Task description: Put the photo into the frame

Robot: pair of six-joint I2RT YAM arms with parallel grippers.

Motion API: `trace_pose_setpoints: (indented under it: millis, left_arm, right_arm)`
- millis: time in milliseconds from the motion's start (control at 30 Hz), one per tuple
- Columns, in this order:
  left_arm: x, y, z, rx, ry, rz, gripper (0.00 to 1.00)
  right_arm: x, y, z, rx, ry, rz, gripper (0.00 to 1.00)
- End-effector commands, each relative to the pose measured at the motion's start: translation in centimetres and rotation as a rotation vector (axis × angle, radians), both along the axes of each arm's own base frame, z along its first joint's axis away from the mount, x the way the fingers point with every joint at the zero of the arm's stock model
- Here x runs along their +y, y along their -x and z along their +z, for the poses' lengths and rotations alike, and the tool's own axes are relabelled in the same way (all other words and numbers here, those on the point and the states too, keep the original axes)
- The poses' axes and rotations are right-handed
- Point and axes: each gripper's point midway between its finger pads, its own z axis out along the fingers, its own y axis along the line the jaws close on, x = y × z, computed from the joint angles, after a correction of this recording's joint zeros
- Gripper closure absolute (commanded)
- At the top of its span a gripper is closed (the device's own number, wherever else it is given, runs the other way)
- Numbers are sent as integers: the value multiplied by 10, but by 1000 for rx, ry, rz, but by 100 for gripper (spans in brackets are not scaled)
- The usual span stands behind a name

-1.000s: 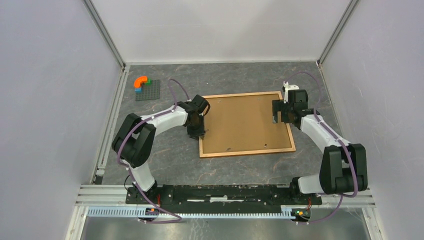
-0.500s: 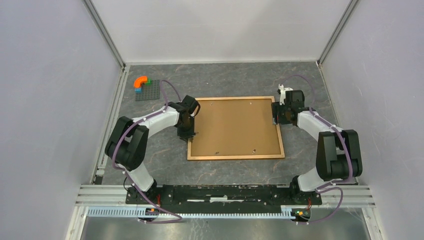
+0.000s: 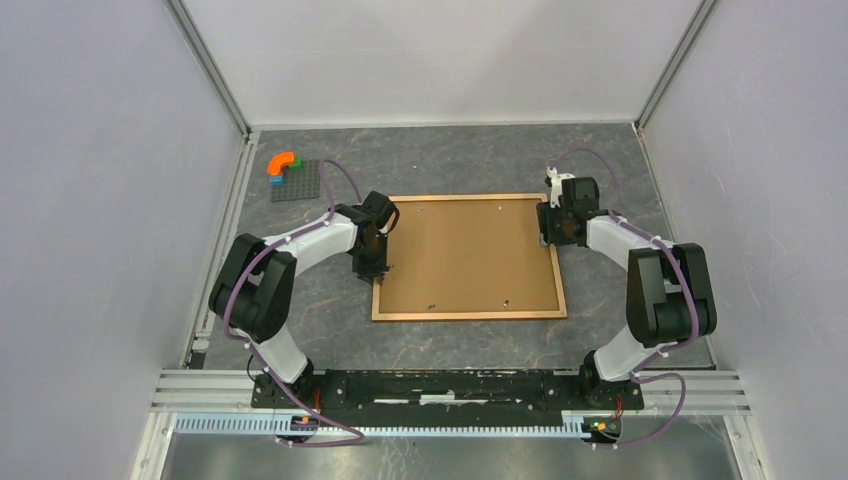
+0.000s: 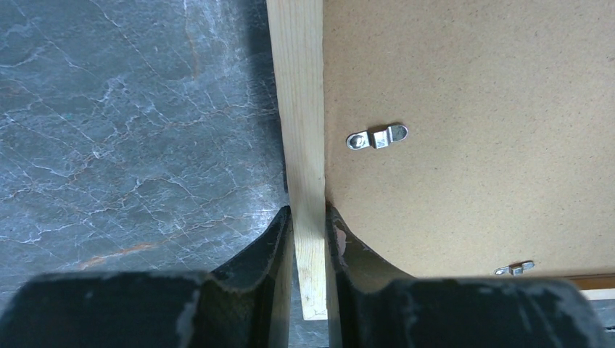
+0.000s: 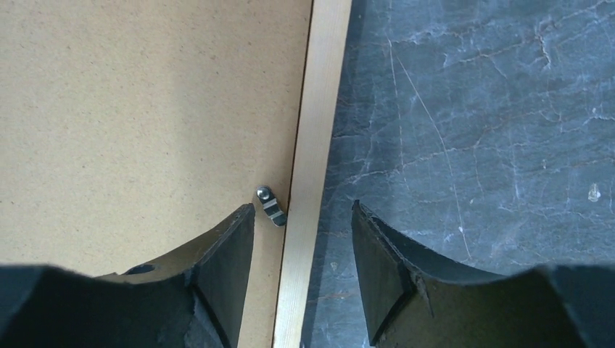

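Dragged left and squared up at the centre of the desk, the face-down frame is pinched on its left rail by the left gripper, while the right gripper straddles the right rail, jaws spread, likely to steady it.

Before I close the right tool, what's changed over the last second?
The left tool, clamped on the left rail of the frame, dragged it leftward and squared it up. The right tool followed left and now straddles the right rail, narrower but not closed on it. The grey baseplate with bricks stayed put.
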Motion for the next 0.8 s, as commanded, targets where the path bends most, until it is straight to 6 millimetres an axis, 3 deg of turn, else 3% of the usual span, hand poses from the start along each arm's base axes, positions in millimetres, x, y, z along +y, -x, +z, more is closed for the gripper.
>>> trace_pose_setpoints:
  millis: [0, 500, 767]
  left_arm:
    - [41, 23, -11, 75, -170, -58, 96]
    - [40, 22, -11, 74, -163, -54, 98]
    - [36, 17, -9, 67, -146, -46, 98]
  right_arm:
    - [-1, -20, 11, -52, 32, -7, 44]
    - [-11, -10, -2, 2, 116, 4, 59]
    - [2, -13, 0, -20, 61, 19, 64]
